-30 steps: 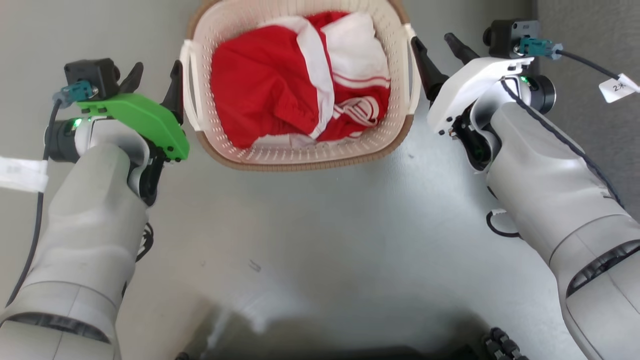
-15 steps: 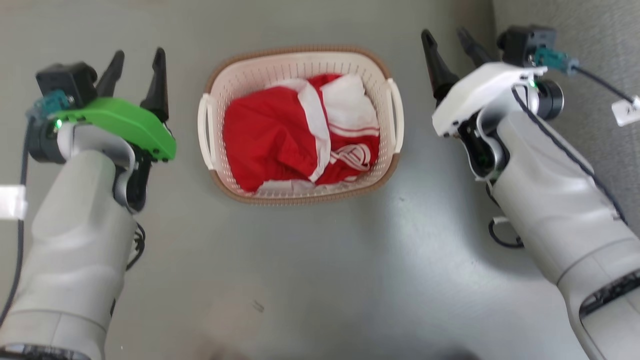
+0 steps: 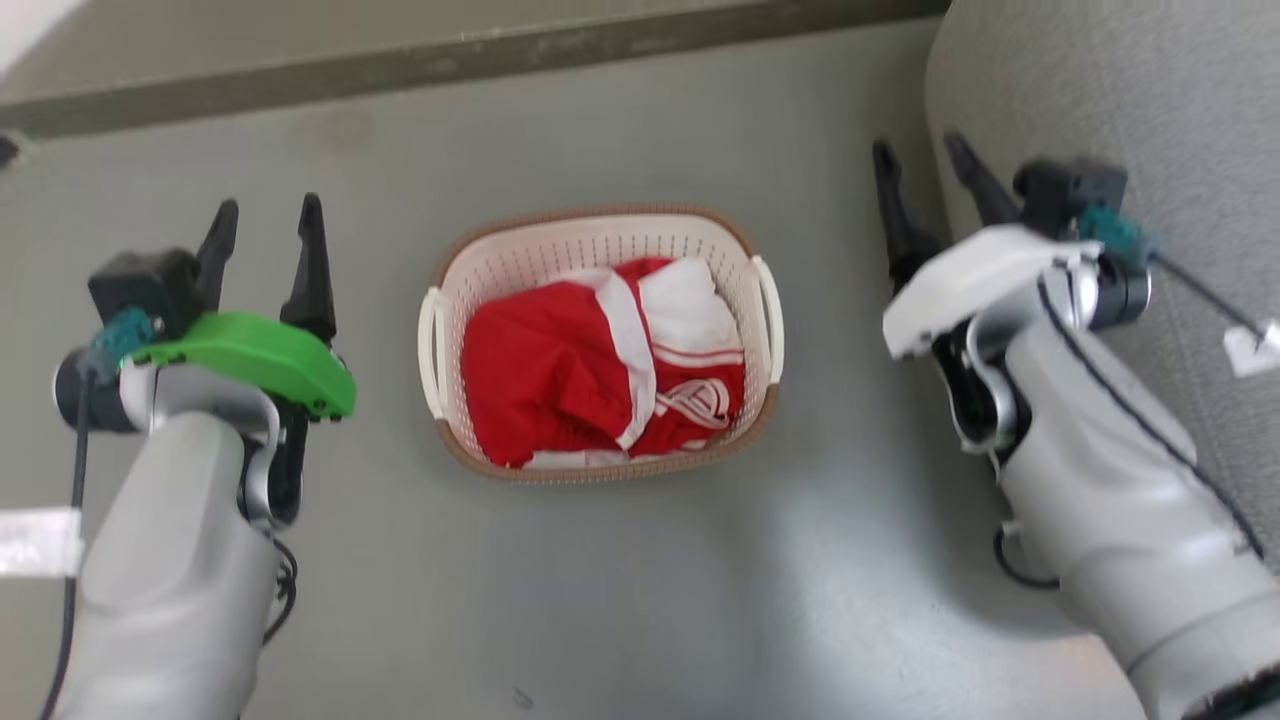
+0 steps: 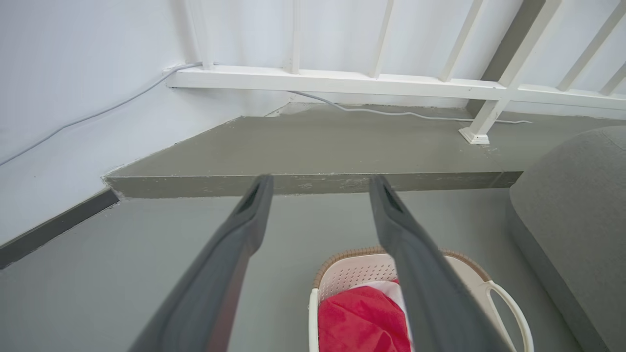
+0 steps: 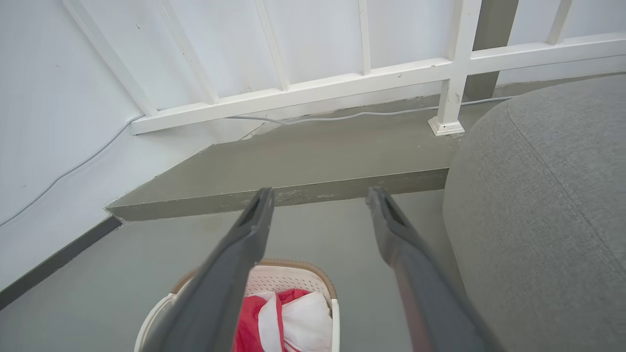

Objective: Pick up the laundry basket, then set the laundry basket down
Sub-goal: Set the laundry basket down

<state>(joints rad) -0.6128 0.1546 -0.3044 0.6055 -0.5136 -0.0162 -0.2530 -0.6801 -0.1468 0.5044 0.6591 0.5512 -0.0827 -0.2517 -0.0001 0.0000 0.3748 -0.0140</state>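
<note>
The laundry basket (image 3: pixel 470 290), cream-white with a brown rim and white side handles, sits on the grey floor in the middle of the head view, red-and-white clothes (image 3: pixel 600 365) heaped inside. Off to its left my left gripper (image 3: pixel 265 225) is open and holds nothing. To its right my right gripper (image 3: pixel 925 160) is likewise open and apart from the handle. The left wrist view shows the basket (image 4: pixel 342 278) low between and right of the fingers of the left gripper (image 4: pixel 320 186). In the right wrist view the basket (image 5: pixel 293 276) lies below the right gripper (image 5: pixel 320 198).
A grey upholstered seat (image 3: pixel 1100 90) stands close on the right, beside my right gripper. Beyond the basket a low concrete step (image 4: pixel 313 183) rises, with a white railing (image 5: pixel 342 88) and a cable along a white wall behind it.
The head view has pulled up and back, so the basket looks smaller and lower. Both grippers have left the basket's handles and now stand well clear of it on either side.
</note>
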